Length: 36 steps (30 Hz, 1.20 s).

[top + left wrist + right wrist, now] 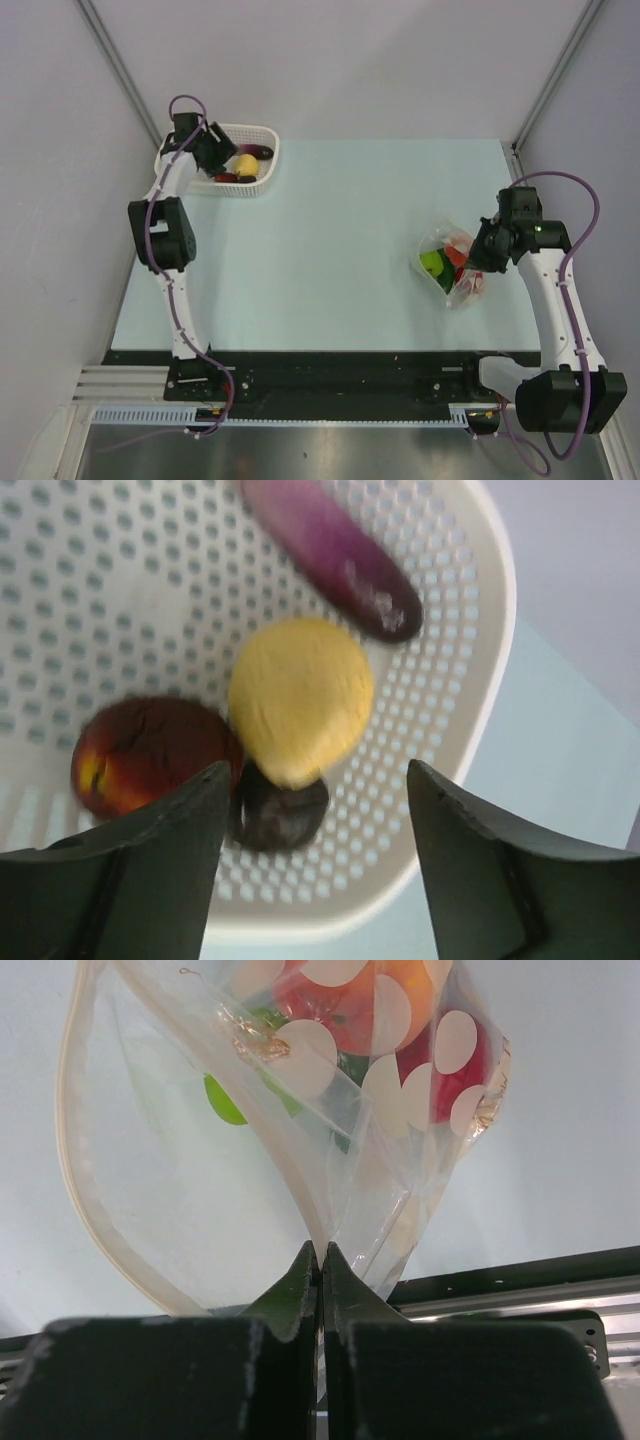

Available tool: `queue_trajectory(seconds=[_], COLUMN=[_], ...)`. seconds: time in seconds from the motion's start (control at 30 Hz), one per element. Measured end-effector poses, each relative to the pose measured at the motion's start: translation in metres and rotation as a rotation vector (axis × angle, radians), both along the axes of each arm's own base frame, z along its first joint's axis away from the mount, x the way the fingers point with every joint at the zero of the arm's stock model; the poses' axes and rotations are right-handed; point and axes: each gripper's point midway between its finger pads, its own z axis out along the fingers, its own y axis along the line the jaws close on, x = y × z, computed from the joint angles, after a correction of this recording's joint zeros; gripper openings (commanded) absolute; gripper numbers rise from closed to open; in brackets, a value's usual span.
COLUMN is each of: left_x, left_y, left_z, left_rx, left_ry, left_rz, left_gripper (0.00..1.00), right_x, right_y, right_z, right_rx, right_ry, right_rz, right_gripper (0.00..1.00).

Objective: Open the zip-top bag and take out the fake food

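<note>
The clear zip-top bag (450, 265) lies at the table's right with its mouth open; its zip strip (75, 1190) curves down the left of the right wrist view. Inside are red (330, 1000), orange and lime green (225, 1100) toy pieces. My right gripper (321, 1250) is shut on the bag's plastic. My left gripper (315, 780) is open and empty above the white mesh basket (262, 140), over a yellow toy (300, 700), a purple one (340, 555), a red one (140, 750) and a dark one (280, 815).
The basket stands at the table's far left corner, beside the left wall. The table's dark front rail (330, 365) runs behind the bag in the right wrist view (520, 1280).
</note>
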Motion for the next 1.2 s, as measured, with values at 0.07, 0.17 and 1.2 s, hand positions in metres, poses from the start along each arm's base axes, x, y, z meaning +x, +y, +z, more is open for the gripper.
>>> queue_trajectory(seconds=[0.07,0.17,1.2], left_x=[-0.024,-0.07,-0.388], left_y=[-0.008,-0.046,-0.521], left_z=[0.008,0.033,0.04], left_rx=[0.021,0.044,0.041], left_ry=[0.018,-0.01,-0.263], left_rz=[-0.021,-0.099,-1.242], left_gripper=[0.55,0.44,0.11], right_x=[-0.001,-0.002,-0.014], right_y=[0.001,0.005,0.049], right_z=[0.002,0.004,0.025], right_rx=[0.003,0.012,0.187], right_ry=[-0.007,-0.019,-0.065], right_rz=[0.004,0.017,0.096], right_gripper=[0.0,0.0,0.0])
